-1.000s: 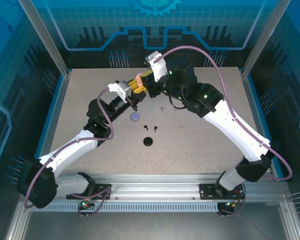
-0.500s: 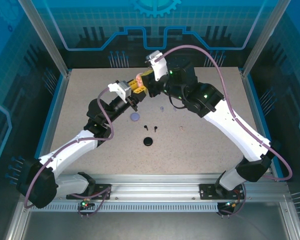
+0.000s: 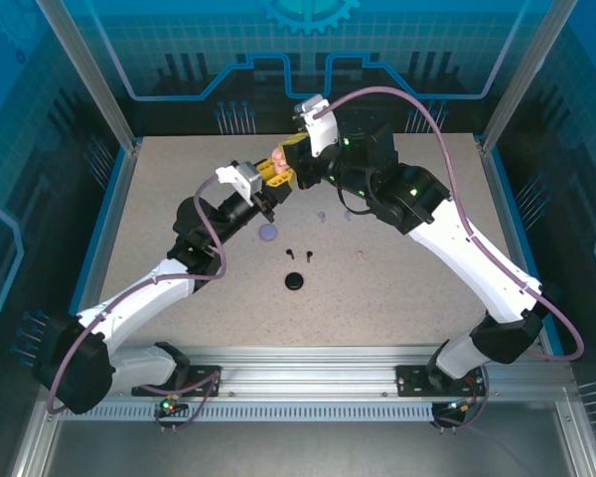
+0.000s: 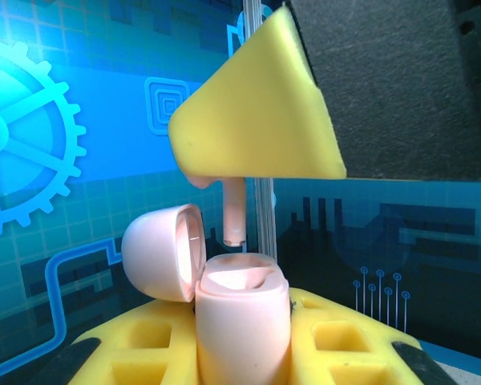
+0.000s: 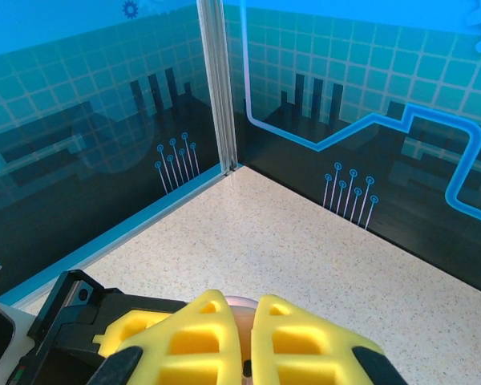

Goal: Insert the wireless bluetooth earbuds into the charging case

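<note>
The left pincer (image 4: 242,341) is closed on a pale pink round charging case (image 4: 240,309). Its yellow ribbed fingers (image 4: 140,353) press against either side of the case's lower body and hold it upright in the air above the far part of the speckled beige counter (image 3: 407,298). The case's domed lid (image 4: 162,253) stands hinged open, to the left in the left wrist view, baring the glossy hollow inside the body. Directly above that opening hangs a pale pink stemmed earbud (image 4: 234,210), stem pointing down, its tip just clear of the rim and not touching it. The earbud's head is hidden under the yellow pad that grips it. The right pincer (image 5: 245,317) is clamped on this earbud. In the right wrist view its two yellow fingers nearly meet, with a sliver of pink between them. From above, the two pincers come tip to tip near the back middle of the counter, the left arm reaching in from the left and the right arm from the right. Nearer the arms' bases, a lavender round case (image 3: 268,232) lies on the counter. A tiny black earbud (image 3: 290,248) and a second black earbud (image 3: 306,255) lie just beside one another, with a black round case (image 3: 295,281) nearer still. A small lavender earbud (image 3: 321,215) sits to the right of the lavender case. Well apart to the right lies a tiny pale pink piece (image 3: 359,255), too small to make out.
</note>
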You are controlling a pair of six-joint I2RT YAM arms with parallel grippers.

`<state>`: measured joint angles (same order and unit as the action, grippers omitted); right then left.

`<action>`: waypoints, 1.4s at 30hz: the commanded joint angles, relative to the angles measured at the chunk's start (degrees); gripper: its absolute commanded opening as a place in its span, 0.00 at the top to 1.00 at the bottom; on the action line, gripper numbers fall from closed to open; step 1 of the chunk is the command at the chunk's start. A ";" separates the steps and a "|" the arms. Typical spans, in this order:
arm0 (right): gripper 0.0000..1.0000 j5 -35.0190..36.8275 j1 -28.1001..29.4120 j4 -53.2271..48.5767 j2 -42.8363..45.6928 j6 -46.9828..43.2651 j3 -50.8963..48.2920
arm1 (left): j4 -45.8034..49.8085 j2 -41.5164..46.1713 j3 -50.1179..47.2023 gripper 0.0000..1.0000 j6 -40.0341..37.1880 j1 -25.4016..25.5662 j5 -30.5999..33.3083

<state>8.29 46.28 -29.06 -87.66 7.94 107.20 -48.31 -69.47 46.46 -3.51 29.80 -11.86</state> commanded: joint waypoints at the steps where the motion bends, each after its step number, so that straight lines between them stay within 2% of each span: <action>1: 0.93 -1.25 -0.71 1.29 1.39 1.15 -0.63 | -1.68 0.48 1.75 1.00 -1.58 0.36 -0.86; 27: 0.94 -3.02 -0.27 1.42 3.64 3.30 -5.17 | -1.83 -0.05 2.39 1.00 -1.85 0.37 -0.65; 42: 0.93 -2.89 -0.07 1.02 1.29 3.06 -5.02 | -1.99 0.04 2.37 1.00 -1.70 0.43 -0.80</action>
<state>5.54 46.09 -27.59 -85.67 10.72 102.41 -47.07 -69.60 46.78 -4.64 29.87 -11.86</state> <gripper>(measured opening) 0.061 0.226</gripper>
